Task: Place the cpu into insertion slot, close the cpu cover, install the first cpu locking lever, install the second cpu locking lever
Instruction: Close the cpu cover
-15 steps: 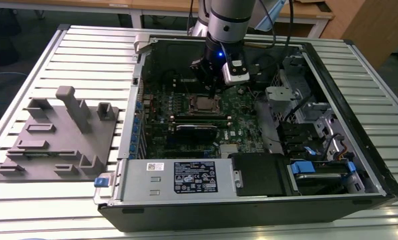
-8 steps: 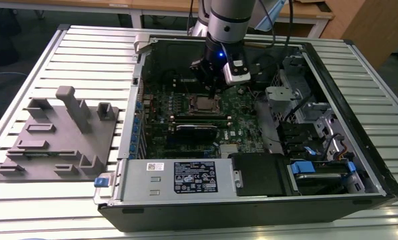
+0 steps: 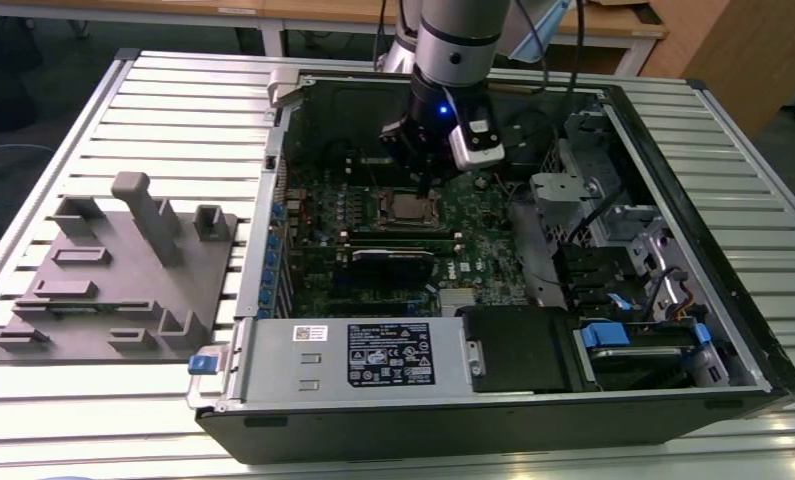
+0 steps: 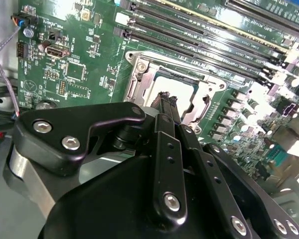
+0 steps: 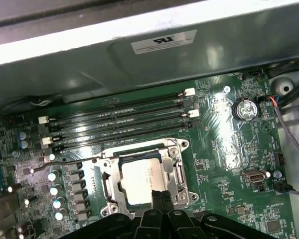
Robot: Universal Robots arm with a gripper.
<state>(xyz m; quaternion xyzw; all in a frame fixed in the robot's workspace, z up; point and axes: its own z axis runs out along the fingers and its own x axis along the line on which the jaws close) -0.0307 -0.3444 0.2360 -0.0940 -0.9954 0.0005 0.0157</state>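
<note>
The cpu (image 5: 138, 180) lies flat in the insertion slot (image 3: 404, 207) on the green motherboard, its silvery top showing. The cpu cover (image 5: 177, 170), a silver frame, lies down around the chip. My gripper (image 5: 162, 197) hovers just above the chip's edge with its fingers pressed together and nothing between them. In the second wrist view the fingertips (image 4: 167, 99) stand over the chip's silvery top. A thin locking lever rod (image 5: 65, 162) sticks out sideways from the slot. In the exterior view my gripper (image 3: 431, 178) is just behind the slot.
Several long memory slots (image 5: 119, 122) run beside the socket. A black expansion card (image 3: 393, 256) sits in front of it. The case wall (image 5: 139, 64) and drive cage (image 3: 597, 190) close in the board. A grey fixture block (image 3: 117, 270) stands at the exterior view's left.
</note>
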